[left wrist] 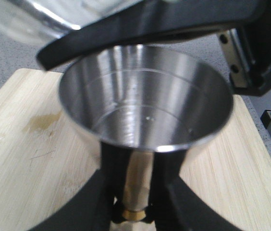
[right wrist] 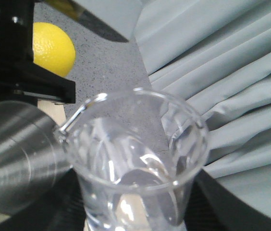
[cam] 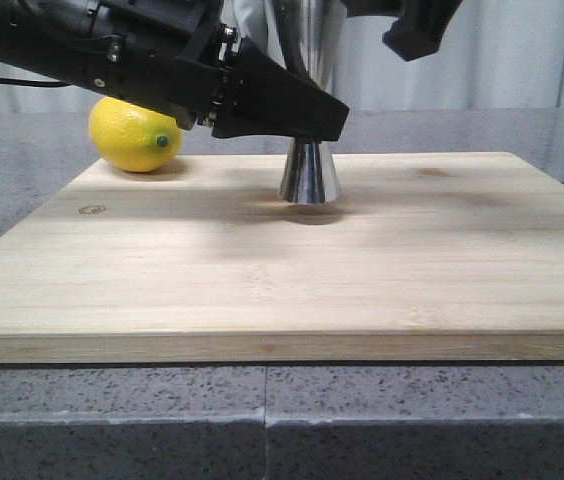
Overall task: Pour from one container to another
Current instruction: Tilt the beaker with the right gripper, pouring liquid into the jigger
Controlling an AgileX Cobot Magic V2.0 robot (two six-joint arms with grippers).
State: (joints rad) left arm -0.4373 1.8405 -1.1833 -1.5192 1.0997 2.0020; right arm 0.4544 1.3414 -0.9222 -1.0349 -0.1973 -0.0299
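The steel jigger (cam: 309, 172) is held upright just above the wooden board (cam: 262, 280), and its open top cup (left wrist: 145, 110) faces the left wrist camera. My left gripper (left wrist: 135, 195) is shut on its narrow waist just above the gold band (left wrist: 134, 214). My right gripper (right wrist: 138, 211) is shut on the clear glass beaker (right wrist: 135, 159) and holds it tilted above the jigger. The beaker's pouring lip (right wrist: 80, 113) sits at the rim of the jigger (right wrist: 15, 159). In the front view, the right gripper (cam: 417, 25) is mostly cut off at the top. I cannot tell whether liquid is flowing.
A yellow lemon (cam: 134, 133) lies at the board's far left corner, behind the left arm (cam: 112, 50). The board rests on a grey speckled counter (cam: 262, 420). A grey curtain (right wrist: 222, 72) hangs behind.
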